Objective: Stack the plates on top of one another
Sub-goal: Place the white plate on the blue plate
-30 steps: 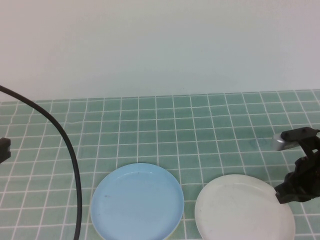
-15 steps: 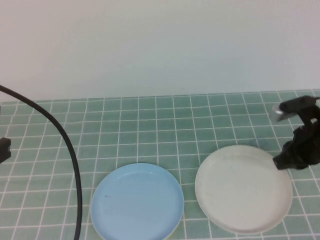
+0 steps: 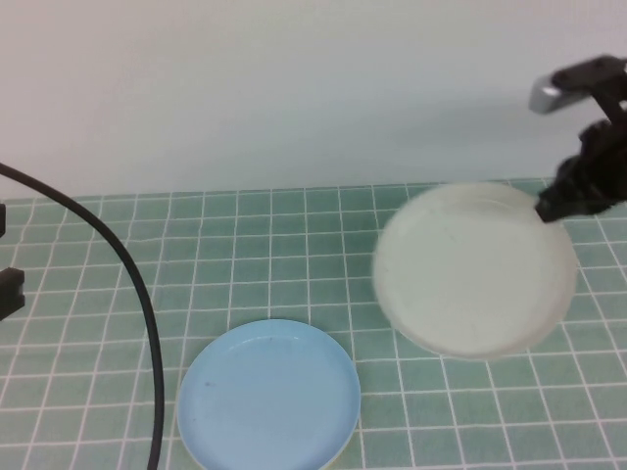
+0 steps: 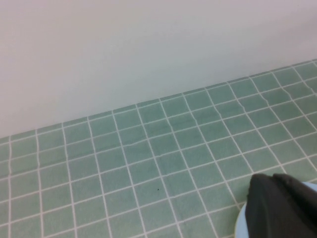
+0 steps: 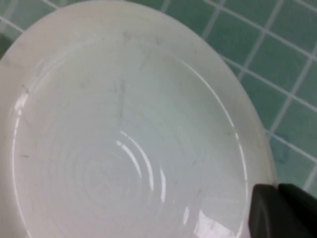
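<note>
The white plate (image 3: 475,269) hangs in the air, clear of the green tiled table (image 3: 294,255), held by its far right rim in the clenched right gripper (image 3: 551,206). A second ago it lay flat on the tiles at the near right with the gripper already on that rim; half a second ago it had begun to rise; now it has climbed much higher in the high view and its edge looks smeared with motion. From the gripper, the plate spreads out to the left and toward the robot. In the right wrist view the white plate (image 5: 124,134) fills nearly everything, its inner rings and faint scuffs showing, with a dark fingertip (image 5: 285,210) at its rim.

The light blue plate (image 3: 268,394) lies on the tiles well to the left of and below the right gripper, unmoved from the earlier frames, apart from the white one.

The left gripper (image 4: 285,208) sits at the far left, well away from the blue plate; whether it is open cannot be told. A black cable (image 3: 127,284) arcs over the left side.
</note>
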`<move>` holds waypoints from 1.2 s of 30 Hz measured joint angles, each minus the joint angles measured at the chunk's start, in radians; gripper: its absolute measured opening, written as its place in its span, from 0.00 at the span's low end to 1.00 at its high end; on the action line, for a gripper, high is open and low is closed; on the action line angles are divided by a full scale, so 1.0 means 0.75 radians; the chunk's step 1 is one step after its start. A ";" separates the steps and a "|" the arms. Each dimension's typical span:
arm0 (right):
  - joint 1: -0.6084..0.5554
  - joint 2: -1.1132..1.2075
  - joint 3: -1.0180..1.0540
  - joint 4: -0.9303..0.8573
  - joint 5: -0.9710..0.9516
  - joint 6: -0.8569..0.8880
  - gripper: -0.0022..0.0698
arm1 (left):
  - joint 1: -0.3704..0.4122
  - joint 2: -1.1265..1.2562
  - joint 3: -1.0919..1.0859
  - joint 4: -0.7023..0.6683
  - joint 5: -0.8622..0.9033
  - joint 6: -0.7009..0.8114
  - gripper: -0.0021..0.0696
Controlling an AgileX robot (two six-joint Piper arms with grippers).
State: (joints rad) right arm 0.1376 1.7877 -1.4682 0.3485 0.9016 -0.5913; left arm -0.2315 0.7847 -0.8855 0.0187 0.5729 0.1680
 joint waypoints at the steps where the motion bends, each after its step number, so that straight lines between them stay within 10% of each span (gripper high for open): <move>1: 0.014 0.000 -0.023 0.028 0.015 0.000 0.04 | 0.000 0.000 0.000 0.000 -0.003 0.000 0.03; 15: 0.565 0.276 -0.098 0.097 -0.143 0.000 0.04 | 0.000 0.039 0.056 -0.050 -0.072 0.000 0.03; 36: 0.593 0.544 -0.303 0.153 -0.042 0.008 0.06 | 0.000 0.039 0.082 -0.075 -0.082 -0.001 0.03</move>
State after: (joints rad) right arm 0.5827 2.1961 -1.6955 0.4633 0.8705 -0.5857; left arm -0.2315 0.8139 -0.8241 -0.0375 0.5111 0.1675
